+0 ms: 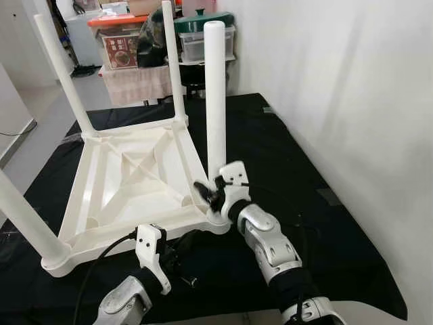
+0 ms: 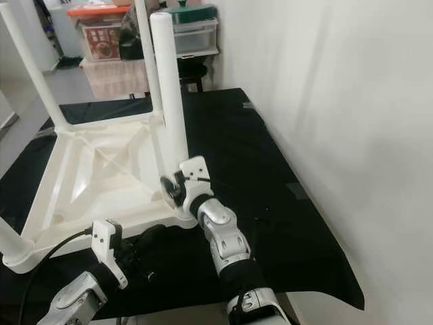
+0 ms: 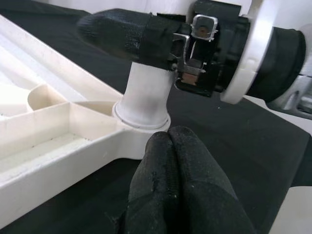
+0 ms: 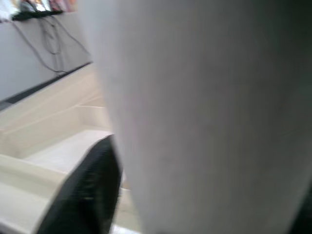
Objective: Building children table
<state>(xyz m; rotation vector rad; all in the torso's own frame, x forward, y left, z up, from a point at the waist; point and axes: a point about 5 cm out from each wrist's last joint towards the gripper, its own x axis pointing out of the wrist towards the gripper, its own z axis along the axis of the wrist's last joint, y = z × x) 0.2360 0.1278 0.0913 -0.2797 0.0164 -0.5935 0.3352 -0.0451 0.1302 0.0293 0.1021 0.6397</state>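
A white plastic children's table (image 1: 135,176) lies upside down on a black cloth (image 1: 284,149). Its legs point upward. My right gripper (image 1: 211,193) is open around the base of the near right leg (image 1: 215,95), just above its corner socket (image 3: 141,114). One black finger (image 3: 122,31) reaches past the leg, and in the right wrist view the leg (image 4: 209,117) stands close beside a finger (image 4: 87,195). My left gripper (image 3: 170,141) is shut on nothing, low over the cloth beside the table's front rim, a little short of that socket.
Other legs rise at the far left (image 1: 64,74), far right (image 1: 172,61) and near left (image 1: 27,220) corners. Storage boxes (image 1: 118,37) stand behind the table. A white wall (image 1: 352,101) runs along the right. A black cable (image 1: 101,261) trails by my left arm.
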